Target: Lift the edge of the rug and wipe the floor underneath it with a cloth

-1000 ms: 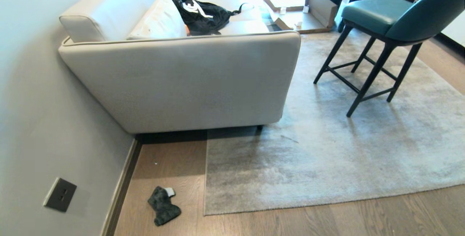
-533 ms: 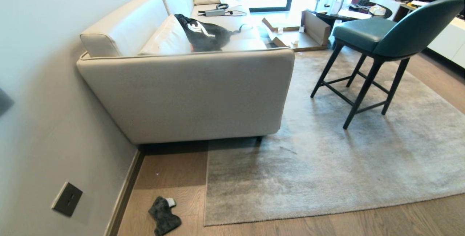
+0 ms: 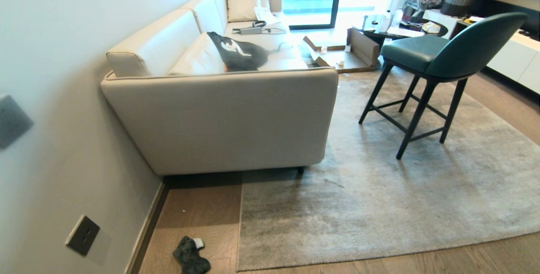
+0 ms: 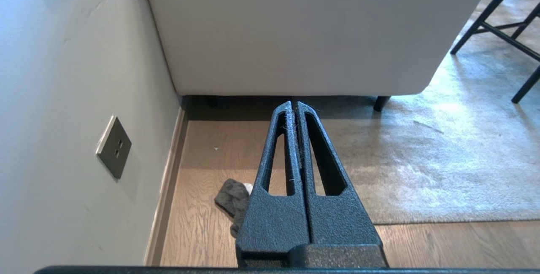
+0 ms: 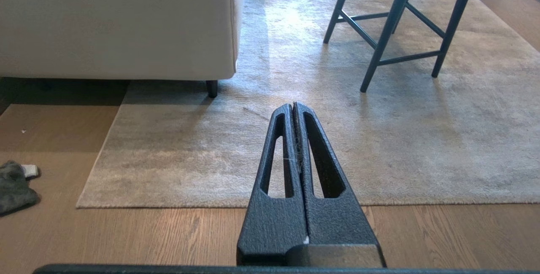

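Observation:
The pale grey rug lies flat, its edge [image 3: 337, 264] and square corner [image 3: 238, 269] at the bottom of the head view, also seen as the rug edge [image 5: 168, 205] and the rug edge [image 4: 443, 221] in the wrist views. Brown wood floor [image 3: 198, 219] lies left of it. The dark grey cloth [image 3: 190, 257] sits crumpled on the floor near the wall, seen too as the cloth [image 5: 12, 187] and the cloth [image 4: 232, 200]. Neither arm shows in the head view. My left gripper [image 4: 294, 104] is shut and empty, held above the floor. My right gripper [image 5: 292, 105] is shut and empty above the rug.
A cream sofa [image 3: 236, 118] stands against the wall [image 3: 63, 97], one leg [image 3: 300, 169] on the rug. A green chair [image 3: 443, 55] with black legs stands on the rug at the right. A wall socket [image 3: 82, 235] is low on the left. Cardboard [image 3: 350, 50] lies beyond.
The whole head view has shifted downward in the picture as the camera tilted up, so more of the far room shows. The cloth, rug and furniture have not moved.

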